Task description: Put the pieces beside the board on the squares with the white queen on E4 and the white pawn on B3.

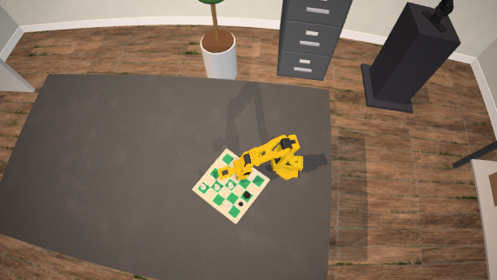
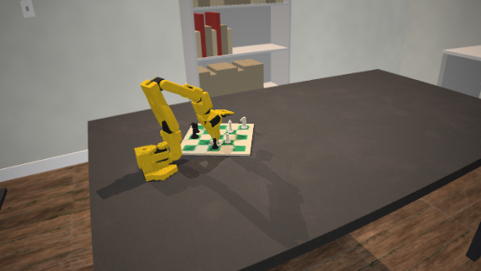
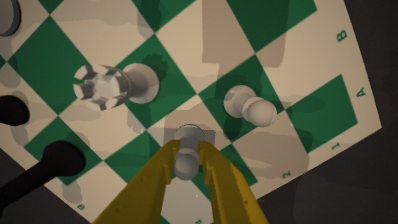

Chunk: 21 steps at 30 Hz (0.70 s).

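The green and cream chessboard [image 1: 235,185] lies on the dark table in front of the arm, and it also shows in the exterior view [image 2: 219,140]. My gripper [image 3: 187,162] is shut on a white pawn [image 3: 187,150] and holds it upright. The pawn's base is over a light square near the board's A/B corner, which by the edge marks looks like B3. I cannot tell whether the base touches the board. The white rook [image 3: 107,87] stands upright on a green square to the left. My gripper also shows over the board in the top view [image 1: 235,174].
Another white pawn [image 3: 250,107] stands on a green square just right of the held pawn. Two black pieces [image 3: 55,160] [image 3: 10,110] stand at the left. A further white piece [image 3: 7,17] is at the top left corner. The arm's base [image 1: 287,167] sits beside the board.
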Each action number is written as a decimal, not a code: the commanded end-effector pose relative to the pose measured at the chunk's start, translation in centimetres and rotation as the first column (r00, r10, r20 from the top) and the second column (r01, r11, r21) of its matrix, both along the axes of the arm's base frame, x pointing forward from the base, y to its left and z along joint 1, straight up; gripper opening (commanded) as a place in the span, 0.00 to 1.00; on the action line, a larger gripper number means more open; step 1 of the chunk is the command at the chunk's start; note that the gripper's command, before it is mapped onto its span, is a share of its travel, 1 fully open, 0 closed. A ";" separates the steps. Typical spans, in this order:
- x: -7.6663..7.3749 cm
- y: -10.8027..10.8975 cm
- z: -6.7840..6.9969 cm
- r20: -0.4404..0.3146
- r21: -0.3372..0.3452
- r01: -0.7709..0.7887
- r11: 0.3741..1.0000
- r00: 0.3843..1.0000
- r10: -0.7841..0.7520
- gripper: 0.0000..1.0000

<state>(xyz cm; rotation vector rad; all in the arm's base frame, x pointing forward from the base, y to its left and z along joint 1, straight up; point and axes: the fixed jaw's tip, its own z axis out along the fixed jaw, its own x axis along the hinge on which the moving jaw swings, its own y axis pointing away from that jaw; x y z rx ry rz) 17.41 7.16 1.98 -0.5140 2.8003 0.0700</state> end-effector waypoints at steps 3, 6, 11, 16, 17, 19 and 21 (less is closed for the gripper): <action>-0.4 0.1 -0.4 -0.014 -0.006 -0.015 1.000 1.000 0.015 0.00; -0.4 0.1 -0.4 -0.014 -0.006 -0.015 1.000 1.000 0.015 0.00; -0.4 0.1 -0.4 -0.014 -0.006 -0.015 1.000 1.000 0.015 0.01; -0.4 0.1 -0.4 -0.014 -0.006 -0.015 1.000 1.000 0.015 0.05; -0.4 0.1 -0.4 -0.014 -0.006 -0.015 1.000 1.000 0.015 0.05; -0.4 0.1 -0.4 -0.014 -0.006 -0.015 1.000 1.000 0.015 0.07; -0.4 0.1 -0.4 -0.014 -0.006 -0.015 1.000 1.000 0.015 0.08</action>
